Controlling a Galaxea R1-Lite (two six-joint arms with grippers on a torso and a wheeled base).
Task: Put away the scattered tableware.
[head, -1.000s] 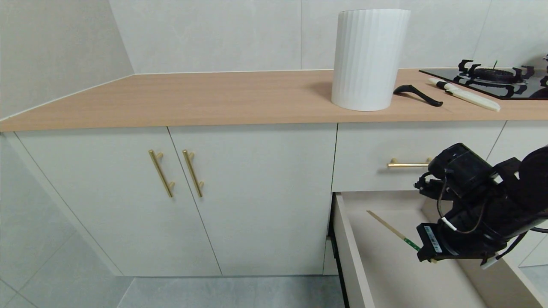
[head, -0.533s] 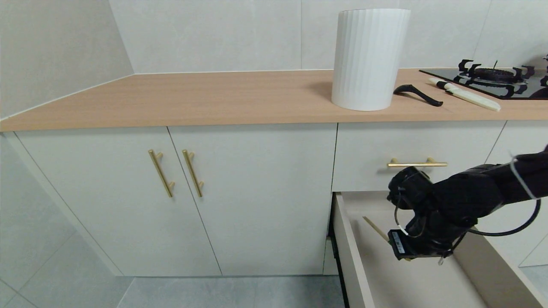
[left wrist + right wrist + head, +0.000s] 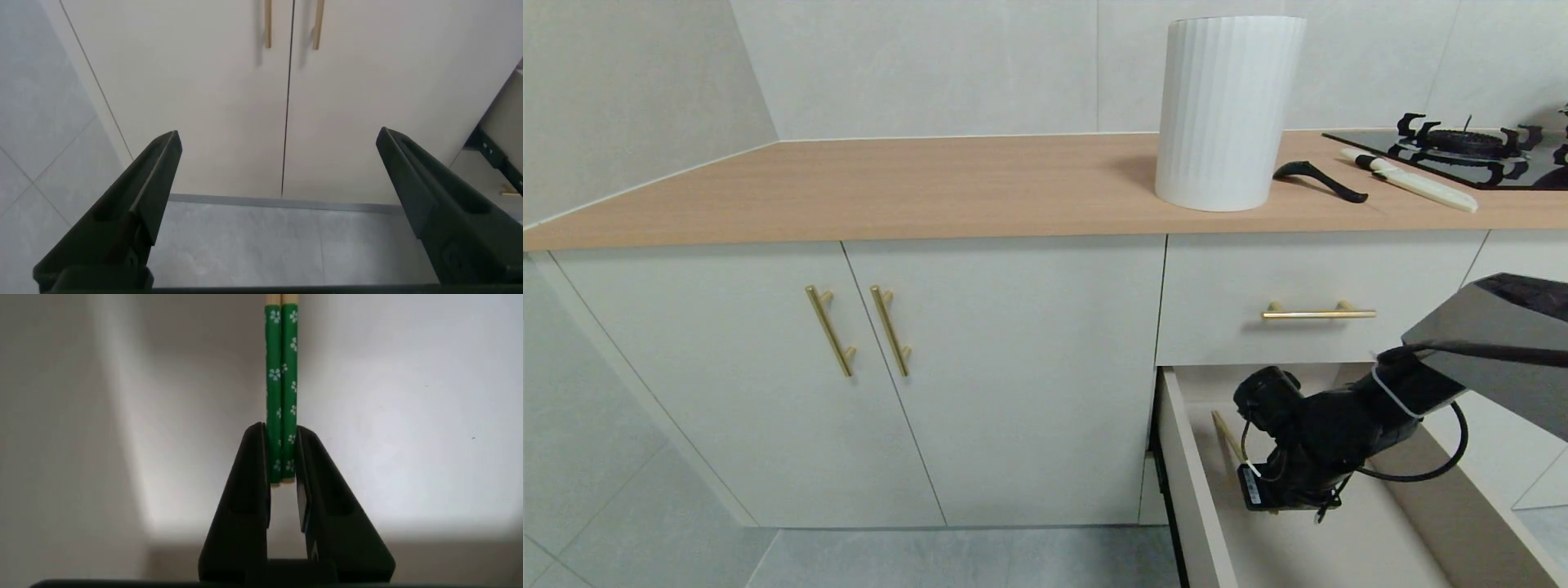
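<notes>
The left gripper [image 3: 278, 147] is being held with its fingers wide apart, facing the cabinet doors [image 3: 286, 82] just above the floor. To the right, inside the open drawer [image 3: 1186, 482], a pair of green-ended chopsticks [image 3: 282, 367] is being clamped by the right gripper [image 3: 283, 445], low and near the drawer's left wall.

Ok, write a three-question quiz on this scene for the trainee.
1. True or false: the right tool is shut on the chopsticks above the open drawer.
2. Where is the knife? A: on the floor. B: on the counter. C: in the drawer.
3. Fill in: the left tool is ____ and holds nothing.
Key: 1 true; 2 B; 3 open.
</notes>
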